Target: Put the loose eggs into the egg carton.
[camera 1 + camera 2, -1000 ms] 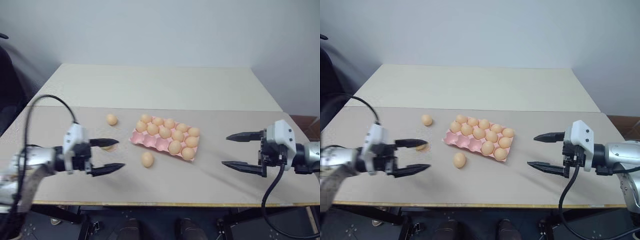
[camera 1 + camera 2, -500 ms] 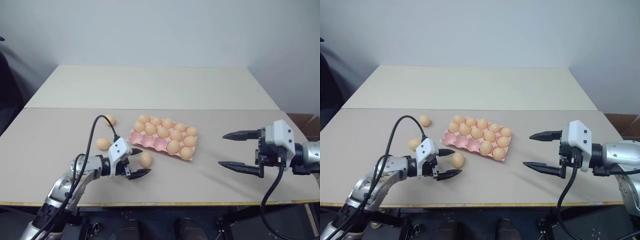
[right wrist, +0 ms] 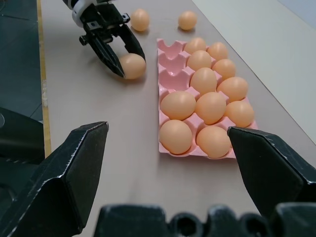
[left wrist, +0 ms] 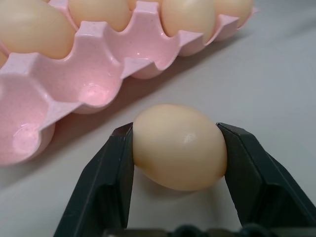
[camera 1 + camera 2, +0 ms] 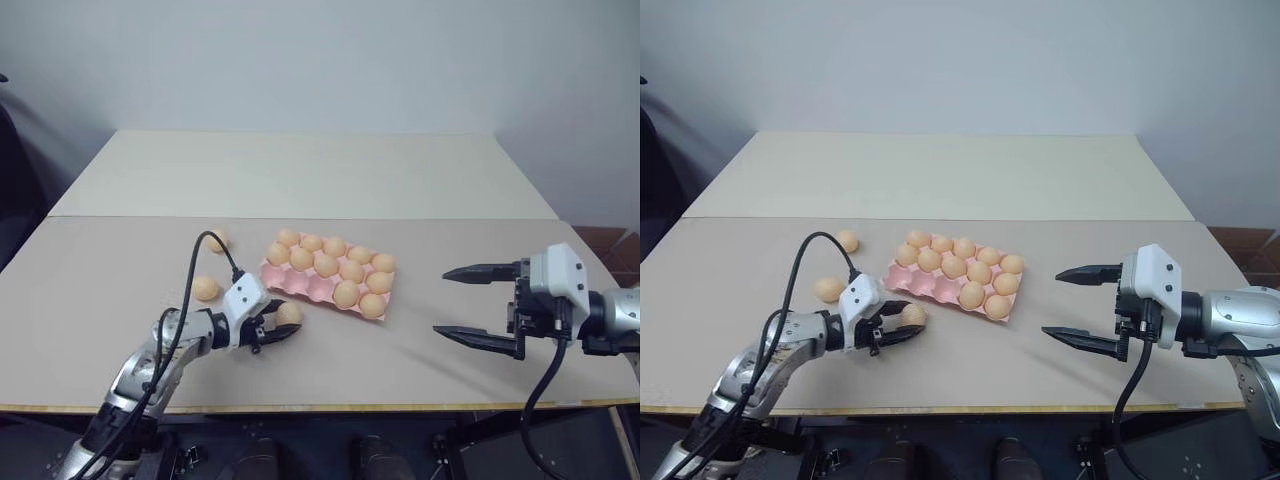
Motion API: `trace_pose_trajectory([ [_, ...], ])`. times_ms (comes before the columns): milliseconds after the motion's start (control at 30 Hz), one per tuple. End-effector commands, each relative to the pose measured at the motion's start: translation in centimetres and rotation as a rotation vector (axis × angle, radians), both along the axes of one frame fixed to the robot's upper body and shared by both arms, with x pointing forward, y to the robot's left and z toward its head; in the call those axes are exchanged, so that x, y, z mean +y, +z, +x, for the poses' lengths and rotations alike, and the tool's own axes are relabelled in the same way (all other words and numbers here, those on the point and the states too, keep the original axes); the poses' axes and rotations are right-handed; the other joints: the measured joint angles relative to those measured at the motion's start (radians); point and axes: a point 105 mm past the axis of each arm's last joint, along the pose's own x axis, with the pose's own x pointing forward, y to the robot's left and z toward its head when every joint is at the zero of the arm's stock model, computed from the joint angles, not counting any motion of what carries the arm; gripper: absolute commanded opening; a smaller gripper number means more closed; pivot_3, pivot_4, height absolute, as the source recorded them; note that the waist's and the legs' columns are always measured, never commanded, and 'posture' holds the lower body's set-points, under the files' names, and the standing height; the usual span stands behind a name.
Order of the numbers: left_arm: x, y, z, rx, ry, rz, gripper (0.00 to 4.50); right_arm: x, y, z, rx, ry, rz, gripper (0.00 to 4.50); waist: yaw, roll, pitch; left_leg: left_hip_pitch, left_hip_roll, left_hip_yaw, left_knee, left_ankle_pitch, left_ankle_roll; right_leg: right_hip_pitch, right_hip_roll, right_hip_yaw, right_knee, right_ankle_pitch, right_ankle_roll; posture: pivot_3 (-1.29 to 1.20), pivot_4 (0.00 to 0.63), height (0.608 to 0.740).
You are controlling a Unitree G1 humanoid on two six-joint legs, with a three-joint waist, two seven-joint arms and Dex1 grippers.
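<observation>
Table: beige, carton (image 5: 300, 283) sitting mid-table, two eggs lying loose at its 9 o'clock.
Left gripper (image 5: 277, 327): pinching an egg (image 4: 178, 146) crosswise.
Empty cups: waiting at the egg's 1 o'clock.
Right gripper (image 5: 478, 305): hanging spread, farther off.

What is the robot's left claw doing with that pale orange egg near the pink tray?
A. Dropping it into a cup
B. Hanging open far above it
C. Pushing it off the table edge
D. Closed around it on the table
D: the left claw has a black finger pressed on each side of the pale orange egg, which lies on the beige table beside the pink moulded egg tray.
</observation>
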Motion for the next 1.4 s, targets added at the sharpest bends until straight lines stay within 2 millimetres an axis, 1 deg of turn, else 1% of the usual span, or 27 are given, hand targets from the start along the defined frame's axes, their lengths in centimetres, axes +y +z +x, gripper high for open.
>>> trace_pose_trajectory([
  [33,0.9,3.1,-0.9,-0.065,-0.058,-0.050,2.39,0.0,1.0,-0.2,-0.044,0.002,-0.004,4.50,0.003,0.000,0.000,0.000,0.000,0.000,0.000,0.000,0.000,0.000,0.000,0.000,0.000,0.000,0.000,0.00,0.150,0.740],
  [133,1.0,5.0,-1.2,-0.103,-0.106,-0.099,2.39,0.1,1.0,0.0,-0.045,0.001,-0.002,4.50,0.005,0.000,0.000,0.000,0.000,0.000,0.000,0.000,0.000,0.000,-0.001,0.000,0.000,0.000,0.000,0.00,0.150,0.740],
  [233,0.1,6.3,-0.5,-0.146,-0.121,-0.130,2.39,0.2,1.0,0.1,-0.052,0.000,0.002,4.50,0.012,0.000,0.000,0.000,-0.001,0.000,0.000,0.000,0.000,0.001,-0.001,0.000,0.000,0.000,0.000,0.00,0.150,0.740],
  [300,-0.9,6.6,0.3,-0.168,-0.133,-0.146,2.39,0.2,1.0,0.2,-0.058,-0.003,0.003,4.50,0.014,0.000,0.000,0.000,-0.002,0.000,0.000,0.000,0.000,0.001,-0.001,0.000,-0.001,0.000,0.000,0.00,0.150,0.740],
  [400,-1.9,6.5,1.2,-0.180,-0.140,-0.151,2.39,0.3,1.1,0.2,-0.062,-0.003,0.005,4.50,0.011,0.000,0.000,0.000,-0.004,0.000,0.000,0.000,0.000,0.001,-0.001,0.002,-0.001,0.001,0.002,0.00,0.150,0.740],
  [467,-3.2,6.3,2.6,-0.191,-0.134,-0.152,2.39,0.3,1.1,0.1,-0.066,-0.008,0.004,4.50,0.007,-0.001,0.000,0.000,-0.005,0.000,0.000,0.000,0.001,0.001,-0.002,0.004,-0.001,0.001,0.002,0.00,0.150,0.740],
  [567,-4.4,5.8,3.9,-0.194,-0.132,-0.123,2.39,0.3,1.2,-0.1,-0.070,-0.014,0.004,4.50,0.007,-0.002,0.000,-0.001,-0.006,-0.001,0.001,0.000,0.001,0.001,-0.002,0.004,-0.001,0.004,0.007,0.00,0.150,0.740],
  [667,-5.1,5.3,4.7,-0.195,-0.147,-0.098,2.39,0.2,1.2,-0.4,-0.070,-0.024,0.004,4.50,0.003,-0.002,0.000,-0.001,-0.006,-0.001,0.001,0.000,0.001,0.002,-0.002,0.004,-0.001,0.004,0.007,0.00,0.150,0.740],
  [833,-5.7,4.9,5.2,-0.187,-0.175,-0.073,2.39,0.2,1.1,-0.5,-0.072,-0.041,0.008,4.50,0.002,-0.002,0.000,-0.001,-0.006,-0.001,0.001,0.000,0.001,0.001,-0.002,0.004,-0.001,0.005,0.008,0.00,0.150,0.740],
  [967,-5.7,5.2,5.6,-0.195,-0.172,-0.080,3.62,0.2,1.1,-0.6,-0.074,-0.050,0.014,4.50,0.003,-0.002,0.000,0.000,-0.006,-0.001,0.001,0.000,0.001,0.002,-0.002,0.004,-0.001,0.005,0.008,0.00,0.150,0.740],
  [1033,-5.5,5.6,5.5,-0.215,-0.173,-0.079,4.28,0.3,1.1,-0.6,-0.075,-0.051,0.016,4.50,0.003,-0.002,0.000,-0.001,-0.006,-0.001,0.001,0.000,0.001,0.001,-0.002,0.004,-0.001,0.005,0.008,0.00,0.150,0.740],
  [1067,-5.4,5.9,5.5,-0.226,-0.168,-0.081,4.46,0.3,1.1,-0.5,-0.076,-0.052,0.018,4.50,0.003,-0.002,0.000,-0.001,-0.006,-0.001,0.001,0.000,0.001,0.001,-0.002,0.004,-0.001,0.005,0.009,0.00,0.150,0.740],
  [1200,-4.1,7.1,5.2,-0.265,-0.145,-0.090,4.46,0.4,1.1,-0.5,-0.076,-0.051,0.022,4.50,0.002,-0.002,0.000,-0.001,-0.006,-0.001,0.001,0.000,0.001,0.001,-0.002,0.004,-0.001,0.005,0.009,0.00,0.150,0.740],
  [1300,-1.3,8.9,4.0,-0.294,-0.124,-0.100,4.46,0.4,1.0,-0.3,-0.072,-0.044,0.026,4.50,-0.006,-0.002,0.000,0.000,-0.006,-0.001,0.001,0.000,0.001,0.001,-0.002,0.004,-0.001,0.005,0.009,0.00,0.150,0.740],
  [1367,0.5,9.7,3.2,-0.303,-0.101,-0.097,4.46,0.5,0.9,-0.1,-0.070,-0.039,0.028,4.50,-0.011,-0.002,0.000,0.000,-0.005,-0.001,0.000,0.000,0.001,0.001,-0.001,0.005,-0.001,0.005,0.009,0.00,0.150,0.740],
  [1400,1.8,10.0,2.8,-0.313,-0.078,-0.083,4.46,0.5,0.9,-0.1,-0.068,-0.032,0.032,4.50,-0.011,-0.002,0.000,0.000,-0.005,-0.001,0.000,0.000,0.001,0.001,-0.001,0.004,-0.001,0.005,0.009,0.00,0.150,0.740],
])
